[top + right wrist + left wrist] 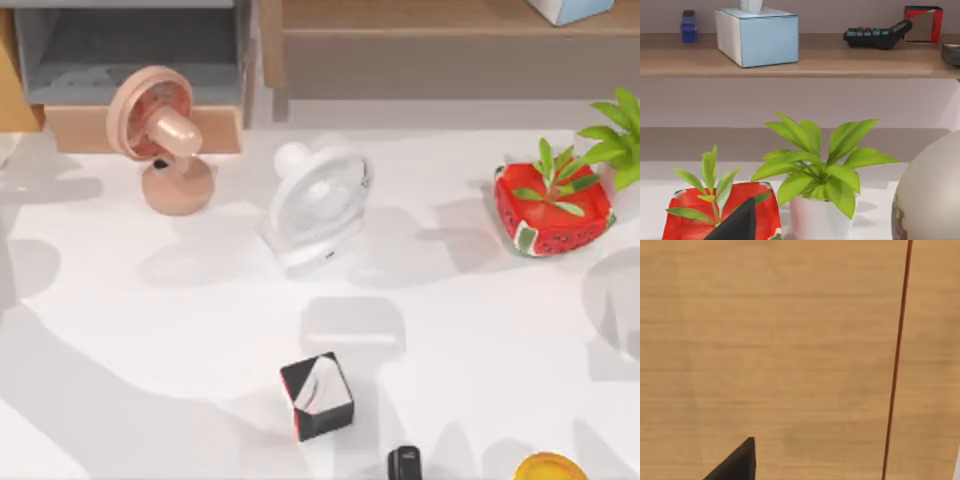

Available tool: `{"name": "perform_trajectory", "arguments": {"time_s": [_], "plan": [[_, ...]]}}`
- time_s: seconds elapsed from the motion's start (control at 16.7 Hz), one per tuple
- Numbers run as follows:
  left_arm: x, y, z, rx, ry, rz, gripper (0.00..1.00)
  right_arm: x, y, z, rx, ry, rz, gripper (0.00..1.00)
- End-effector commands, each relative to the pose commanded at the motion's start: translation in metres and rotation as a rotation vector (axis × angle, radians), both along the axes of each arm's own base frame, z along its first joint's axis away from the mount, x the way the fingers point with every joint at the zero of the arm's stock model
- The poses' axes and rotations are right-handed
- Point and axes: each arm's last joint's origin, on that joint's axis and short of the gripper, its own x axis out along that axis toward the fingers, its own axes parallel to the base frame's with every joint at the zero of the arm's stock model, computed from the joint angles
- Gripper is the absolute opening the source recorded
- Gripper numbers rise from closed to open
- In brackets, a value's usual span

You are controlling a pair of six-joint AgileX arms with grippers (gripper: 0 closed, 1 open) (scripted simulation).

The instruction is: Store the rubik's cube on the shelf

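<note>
The rubik's cube is out of view. The shelf (440, 45) is a long brown wooden board with a darker front panel along the table's far edge, right of centre. In the right wrist view the shelf (840, 62) faces the camera beyond two potted plants, with a dark part of my right gripper (737, 224) low in the picture. In the left wrist view a dark part of my left gripper (737, 465) hangs close before a light wood surface (790, 340) with a thin red-brown line.
On the table stand a pink fan (160, 130), a white fan (315, 195), a red watermelon pot (550, 210), a green plant (615, 135) and a black cube (315, 397). A grey cabinet (130, 50) is far left. The shelf bears a tissue box (757, 35) and calculator (877, 35).
</note>
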Motion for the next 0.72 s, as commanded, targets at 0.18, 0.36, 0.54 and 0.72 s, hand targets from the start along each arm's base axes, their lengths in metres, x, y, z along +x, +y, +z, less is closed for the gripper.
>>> {"name": "perform_trajectory", "arguments": {"time_s": [0.18, 0.36, 0.54, 0.72], "plan": [[0.0000, 0.0000, 0.0000, 0.000, 0.000, 0.000, 0.77, 0.0000, 0.0000, 0.0000, 0.000, 0.000, 0.000, 1.00], [0.0000, 0.0000, 0.0000, 0.000, 0.000, 0.000, 0.55, 0.0000, 0.0000, 0.0000, 0.000, 0.000, 0.000, 1.00], [0.0000, 0.0000, 0.0000, 0.000, 0.000, 0.000, 0.32, 0.0000, 0.0000, 0.0000, 0.000, 0.000, 0.000, 1.00], [0.0000, 0.0000, 0.0000, 0.000, 0.000, 0.000, 0.10, 0.0000, 0.0000, 0.0000, 0.000, 0.000, 0.000, 1.00]]}}
